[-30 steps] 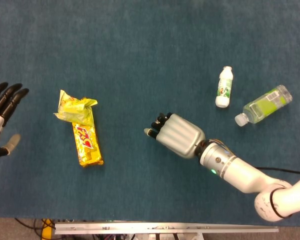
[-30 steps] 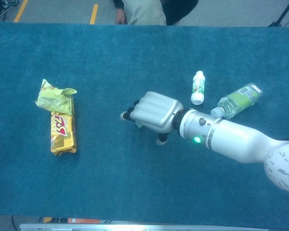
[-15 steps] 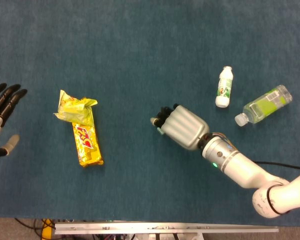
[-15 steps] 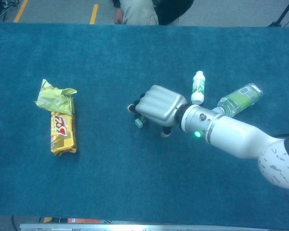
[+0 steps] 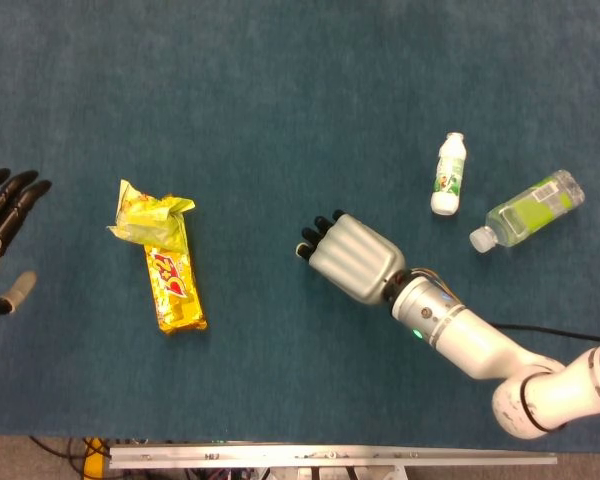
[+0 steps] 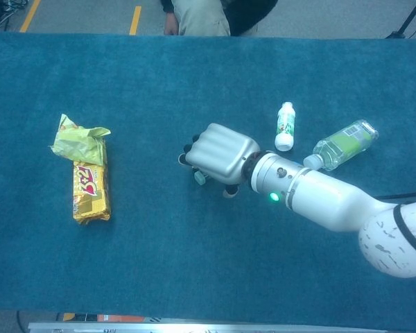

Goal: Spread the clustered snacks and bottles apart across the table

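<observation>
A crumpled yellow snack bag (image 5: pixel 150 215) (image 6: pixel 80 142) overlaps the top end of a yellow wrapped snack bar (image 5: pixel 177 285) (image 6: pixel 90 191) on the left of the blue table. At the right, a small white bottle (image 5: pixel 447 175) (image 6: pixel 285 126) lies close to a clear green-labelled bottle (image 5: pixel 528 210) (image 6: pixel 343 144) on its side. My right hand (image 5: pixel 352 258) (image 6: pixel 218 156) hovers mid-table, back upward, fingers bent down and holding nothing. It is left of both bottles. My left hand (image 5: pixel 5 240) sits at the left edge with fingers spread, empty.
The blue cloth (image 5: pixel 280 100) covers the whole table. A person (image 6: pixel 201 17) is beyond the far edge. A metal rail (image 5: pixel 330 457) runs along the near edge.
My right hand shifted slightly right and away from me, then back left, turning at the wrist. The left hand slid a little toward the left edge. Snacks and bottles have not moved.
</observation>
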`<state>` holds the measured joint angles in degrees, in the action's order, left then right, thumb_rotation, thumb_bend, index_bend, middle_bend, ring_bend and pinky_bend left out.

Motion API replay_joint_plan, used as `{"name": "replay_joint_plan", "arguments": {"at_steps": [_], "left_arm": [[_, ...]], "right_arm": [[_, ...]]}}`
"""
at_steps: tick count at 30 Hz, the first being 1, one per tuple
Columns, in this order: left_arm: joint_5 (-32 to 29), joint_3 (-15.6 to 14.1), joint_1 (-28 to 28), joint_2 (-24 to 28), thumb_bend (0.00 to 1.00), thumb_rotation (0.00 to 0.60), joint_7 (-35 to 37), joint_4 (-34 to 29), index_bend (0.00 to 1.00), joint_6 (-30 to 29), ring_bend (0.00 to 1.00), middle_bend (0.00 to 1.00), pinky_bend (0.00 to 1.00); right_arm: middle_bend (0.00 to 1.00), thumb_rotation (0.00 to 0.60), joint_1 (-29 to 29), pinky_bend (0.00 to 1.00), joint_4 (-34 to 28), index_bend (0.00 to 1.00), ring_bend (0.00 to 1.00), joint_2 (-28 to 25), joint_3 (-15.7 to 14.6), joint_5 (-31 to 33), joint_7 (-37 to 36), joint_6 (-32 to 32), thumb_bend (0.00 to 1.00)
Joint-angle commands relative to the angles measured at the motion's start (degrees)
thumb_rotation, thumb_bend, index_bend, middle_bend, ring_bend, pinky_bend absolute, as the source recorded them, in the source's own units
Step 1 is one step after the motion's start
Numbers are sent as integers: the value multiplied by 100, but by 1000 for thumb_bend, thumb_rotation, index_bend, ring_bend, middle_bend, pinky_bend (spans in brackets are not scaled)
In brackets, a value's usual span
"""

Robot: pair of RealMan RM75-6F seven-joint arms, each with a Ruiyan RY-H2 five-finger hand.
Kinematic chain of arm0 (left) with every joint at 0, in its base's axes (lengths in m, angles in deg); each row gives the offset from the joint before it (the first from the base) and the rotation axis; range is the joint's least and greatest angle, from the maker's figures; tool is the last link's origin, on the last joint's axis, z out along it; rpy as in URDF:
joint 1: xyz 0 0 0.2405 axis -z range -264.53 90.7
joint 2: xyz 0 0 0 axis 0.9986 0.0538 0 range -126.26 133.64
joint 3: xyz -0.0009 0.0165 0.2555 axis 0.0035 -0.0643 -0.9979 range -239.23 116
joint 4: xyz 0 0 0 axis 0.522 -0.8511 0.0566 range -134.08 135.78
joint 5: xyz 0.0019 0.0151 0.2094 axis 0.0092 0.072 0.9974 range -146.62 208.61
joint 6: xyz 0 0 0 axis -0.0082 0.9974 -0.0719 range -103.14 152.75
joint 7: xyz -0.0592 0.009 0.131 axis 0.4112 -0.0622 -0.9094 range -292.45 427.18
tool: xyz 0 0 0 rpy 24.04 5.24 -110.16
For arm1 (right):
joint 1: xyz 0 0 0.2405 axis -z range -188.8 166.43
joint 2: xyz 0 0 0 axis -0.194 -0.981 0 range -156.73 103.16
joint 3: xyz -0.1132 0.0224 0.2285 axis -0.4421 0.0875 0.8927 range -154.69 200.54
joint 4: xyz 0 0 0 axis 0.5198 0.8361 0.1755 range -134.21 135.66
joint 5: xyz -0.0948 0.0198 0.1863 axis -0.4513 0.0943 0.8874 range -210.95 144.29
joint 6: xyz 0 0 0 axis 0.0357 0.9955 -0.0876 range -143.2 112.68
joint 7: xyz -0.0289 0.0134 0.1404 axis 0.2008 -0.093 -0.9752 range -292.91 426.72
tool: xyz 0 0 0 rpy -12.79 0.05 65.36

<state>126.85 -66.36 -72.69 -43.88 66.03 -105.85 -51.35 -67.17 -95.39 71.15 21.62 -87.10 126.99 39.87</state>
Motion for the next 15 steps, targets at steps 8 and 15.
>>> {"name": "replay_joint_plan", "arguments": {"at_steps": [8, 15], "left_arm": [[86, 10, -17, 17, 323, 600, 57, 5, 25, 9, 38, 79, 188], [133, -10, -54, 15, 324, 600, 136, 55, 25, 5, 38, 79, 189]], "right_arm": [[305, 600, -74, 435, 337, 377, 269, 202, 48, -29, 44, 60, 94], [305, 600, -120, 435, 530, 377, 269, 362, 85, -48, 58, 52, 94]]}}
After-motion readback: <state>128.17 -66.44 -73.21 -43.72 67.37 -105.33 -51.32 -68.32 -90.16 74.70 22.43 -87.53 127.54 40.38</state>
